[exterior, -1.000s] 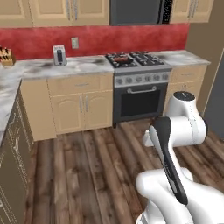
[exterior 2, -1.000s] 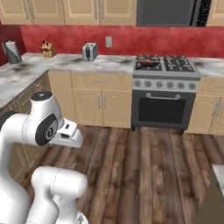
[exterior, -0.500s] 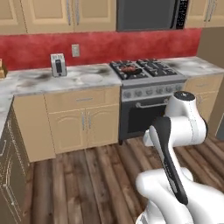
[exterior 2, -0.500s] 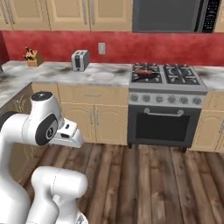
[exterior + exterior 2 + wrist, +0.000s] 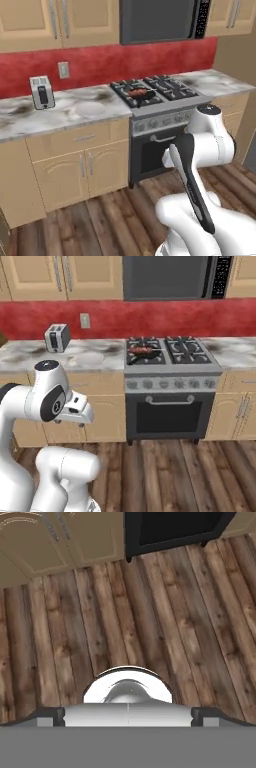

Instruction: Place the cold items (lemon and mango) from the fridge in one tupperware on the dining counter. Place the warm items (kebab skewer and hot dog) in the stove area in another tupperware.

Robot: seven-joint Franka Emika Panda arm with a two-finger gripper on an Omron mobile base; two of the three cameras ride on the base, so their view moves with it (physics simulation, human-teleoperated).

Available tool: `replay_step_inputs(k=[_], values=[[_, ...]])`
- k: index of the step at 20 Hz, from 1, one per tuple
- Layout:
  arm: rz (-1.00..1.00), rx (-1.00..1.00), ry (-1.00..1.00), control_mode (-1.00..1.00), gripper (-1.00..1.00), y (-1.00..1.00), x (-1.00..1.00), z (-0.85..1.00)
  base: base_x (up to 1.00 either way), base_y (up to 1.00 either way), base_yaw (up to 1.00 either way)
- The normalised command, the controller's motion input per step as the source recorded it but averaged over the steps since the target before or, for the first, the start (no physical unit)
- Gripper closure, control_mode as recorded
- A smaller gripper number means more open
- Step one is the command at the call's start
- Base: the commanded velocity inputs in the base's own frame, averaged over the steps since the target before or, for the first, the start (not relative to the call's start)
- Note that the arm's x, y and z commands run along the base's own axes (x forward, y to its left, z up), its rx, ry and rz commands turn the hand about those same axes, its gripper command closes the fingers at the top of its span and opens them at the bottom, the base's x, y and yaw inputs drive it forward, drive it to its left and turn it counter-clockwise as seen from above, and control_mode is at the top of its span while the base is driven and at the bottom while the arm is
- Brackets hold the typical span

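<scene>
Stove [image 5: 155,95] with pan [image 5: 140,94] holding the reddish warm food, seen from the left base beyond the folded arm; right base view, same pan [image 5: 142,350] beside toaster [image 5: 57,337] on counter [image 5: 90,356]; hand view, fingers [image 5: 128,716] spread wide, empty, above floor [image 5: 125,622], food far ahead.

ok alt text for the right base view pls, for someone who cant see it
A stove with a pan of reddish food on its front left burner stands in a run of marble counter against a red wall. A toaster sits on the counter to the left and a microwave hangs above the stove. The white robot arm fills the lower left.
</scene>
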Motion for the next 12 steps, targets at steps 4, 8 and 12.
replay_step_inputs(k=[4,8,12], values=[[0.00,0.00,0.00,1.00,-1.00,0.00,0.00,0.00,0.91,-0.26,-0.41],[0.00,0.00,0.00,1.00,-1.00,0.00,0.00,0.00,1.00,-0.32,0.14],[0.00,0.00,0.00,1.00,-1.00,0.00,0.00,0.00,0.93,-0.42,0.61]])
